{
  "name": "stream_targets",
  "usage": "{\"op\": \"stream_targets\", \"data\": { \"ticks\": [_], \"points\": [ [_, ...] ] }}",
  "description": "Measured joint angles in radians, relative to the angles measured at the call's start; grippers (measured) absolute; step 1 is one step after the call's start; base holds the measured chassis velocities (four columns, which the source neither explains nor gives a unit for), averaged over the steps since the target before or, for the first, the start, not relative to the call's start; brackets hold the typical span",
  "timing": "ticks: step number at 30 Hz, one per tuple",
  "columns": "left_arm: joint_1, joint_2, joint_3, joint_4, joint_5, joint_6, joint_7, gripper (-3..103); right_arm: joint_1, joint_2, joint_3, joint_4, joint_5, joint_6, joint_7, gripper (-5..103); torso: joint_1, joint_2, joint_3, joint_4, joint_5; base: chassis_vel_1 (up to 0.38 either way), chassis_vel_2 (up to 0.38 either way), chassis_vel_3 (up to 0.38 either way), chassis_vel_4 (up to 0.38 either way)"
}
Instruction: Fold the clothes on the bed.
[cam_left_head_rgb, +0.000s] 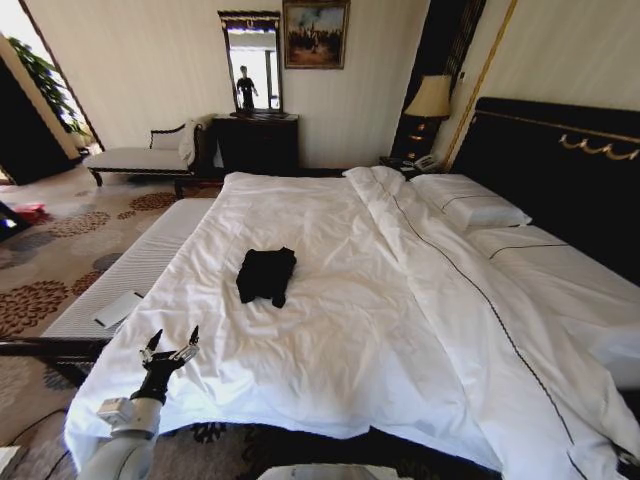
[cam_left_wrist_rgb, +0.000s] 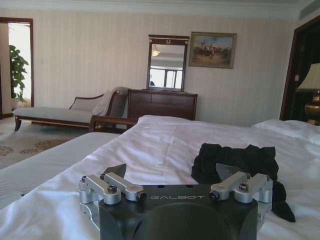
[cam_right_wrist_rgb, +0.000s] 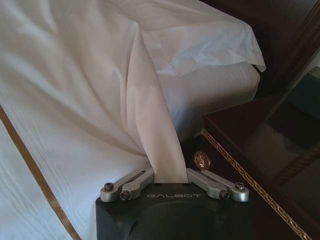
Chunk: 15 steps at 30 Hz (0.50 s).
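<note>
Though already bunched into a compact, rumpled black bundle, the clothes lie mid-bed on the white duvet, long axis roughly toward the headboard, one corner trailing at the near side. Left gripper hovers near the bed's foot edge, fingers spread, empty. Right gripper pinches a fold of white sheet.

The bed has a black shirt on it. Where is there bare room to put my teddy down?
Bare white duvet lies all around the black shirt. It is crowded by the pillows and near the left gripper.
</note>
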Motion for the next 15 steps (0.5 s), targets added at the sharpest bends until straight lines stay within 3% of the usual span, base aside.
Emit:
{"op": "stream_targets", "data": {
  "ticks": [15],
  "points": [
    [0.016, -0.003, -0.012, -0.009, 0.006, 0.002, -0.003, 100, 0.096, 0.019, -0.089, -0.165, -0.055, 0.046, 0.005, 3, 0.000, 0.000, 0.000, -0.0010, -0.0002, 0.000, 0.000, 0.000, 0.000]
  ]
}}
